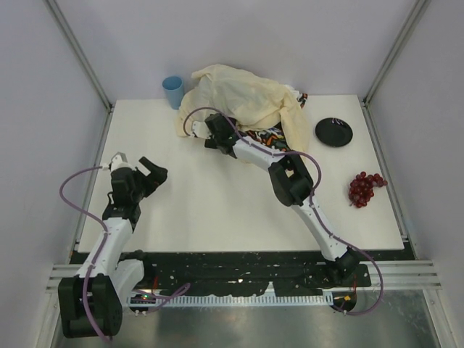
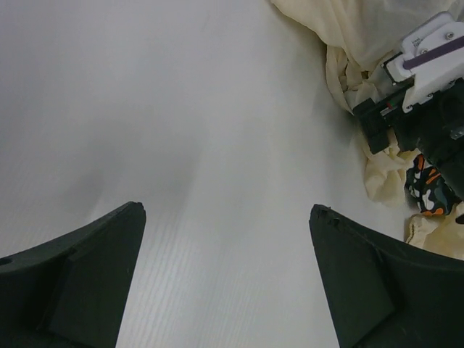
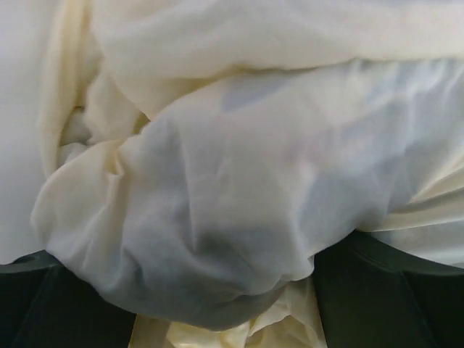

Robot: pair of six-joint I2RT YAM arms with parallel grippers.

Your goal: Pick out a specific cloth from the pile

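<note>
The pile (image 1: 243, 98) lies at the back middle of the table: a big cream-yellow cloth (image 1: 232, 87) over an orange-black-white patterned cloth (image 1: 262, 138). The dark blue denim cloth is hidden. My right gripper (image 1: 212, 129) is pushed into the pile's front left edge. In the right wrist view its jaws stand wide apart (image 3: 210, 290) with a bulge of cream cloth (image 3: 239, 210) between them, tinted bluish grey. My left gripper (image 1: 141, 176) is open and empty over bare table at the left (image 2: 228, 210). The pile's edge (image 2: 377, 167) shows at its far right.
A light blue cup (image 1: 172, 91) stands just left of the pile. A black dish (image 1: 333, 132) sits at the back right, and a bunch of red grapes (image 1: 365, 188) lies near the right edge. Walls and frame posts close in the table.
</note>
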